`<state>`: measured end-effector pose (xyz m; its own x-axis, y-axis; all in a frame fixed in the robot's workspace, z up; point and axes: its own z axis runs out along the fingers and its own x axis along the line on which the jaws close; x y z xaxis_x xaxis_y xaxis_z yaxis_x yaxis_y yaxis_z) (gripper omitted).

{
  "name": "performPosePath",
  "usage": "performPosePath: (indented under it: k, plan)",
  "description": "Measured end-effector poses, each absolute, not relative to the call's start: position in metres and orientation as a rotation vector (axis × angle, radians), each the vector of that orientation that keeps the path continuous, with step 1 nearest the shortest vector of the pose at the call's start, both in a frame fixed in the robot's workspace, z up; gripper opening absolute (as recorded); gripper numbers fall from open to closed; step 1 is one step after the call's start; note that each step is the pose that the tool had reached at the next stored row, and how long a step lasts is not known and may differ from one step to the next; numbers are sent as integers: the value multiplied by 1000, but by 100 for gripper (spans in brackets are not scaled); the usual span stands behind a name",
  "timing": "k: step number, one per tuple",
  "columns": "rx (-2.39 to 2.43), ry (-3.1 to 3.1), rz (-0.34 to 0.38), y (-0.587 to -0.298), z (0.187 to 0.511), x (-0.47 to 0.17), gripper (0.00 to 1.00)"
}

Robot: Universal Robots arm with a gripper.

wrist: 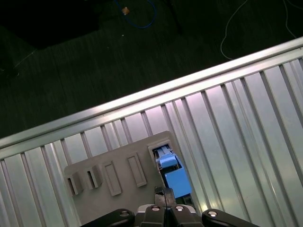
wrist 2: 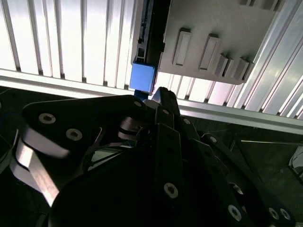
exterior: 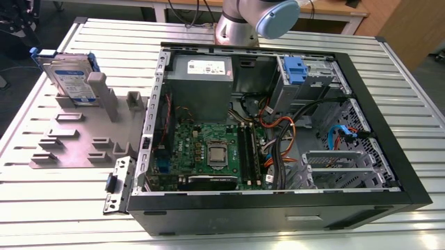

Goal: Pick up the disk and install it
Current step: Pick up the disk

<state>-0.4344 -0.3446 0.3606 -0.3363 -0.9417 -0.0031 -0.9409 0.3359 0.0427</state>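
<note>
At the corner of the worktop [exterior: 125,36] on the exterior view's left, the flat silver-grey hard disk with a white-and-blue label and blue plastic side rails [exterior: 70,78] stands upright on its edge. Its lower end sits in a slot of a light grey plastic holder plate with several raised sockets [exterior: 76,138], and this plate lies flat on the ribbed aluminium worktop beside the edge. In both wrist views I look down on the disk from above, and I see mostly its blue rail end [wrist: 173,176] [wrist 2: 142,78] rising out of the grey plate [wrist: 123,198] [wrist 2: 222,23].

The black claw [wrist: 163,191] [wrist 2: 158,92] hangs above the disk and grasps nothing. Its two fingers are pressed together, with only a thin line between them, and their tips appear just beside the blue end.

Beside the plate, near the middle of the worktop, lies the open black computer case [exterior: 243,211]. Inside it I see a green motherboard [exterior: 208,151], a large grey metal box with a white sticker [exterior: 201,73] and a blue plastic latch piece [exterior: 295,70] on the drive cage. Behind the case the silver arm [exterior: 240,26] with a pale blue joint cap [exterior: 278,15] rises from the worktop.
</note>
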Motion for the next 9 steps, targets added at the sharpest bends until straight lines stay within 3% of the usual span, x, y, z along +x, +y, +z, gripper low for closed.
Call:
performPosePath:
  k: [9]
  plan:
    - [1821, -2532, -57, -345, 361, -434, 11]
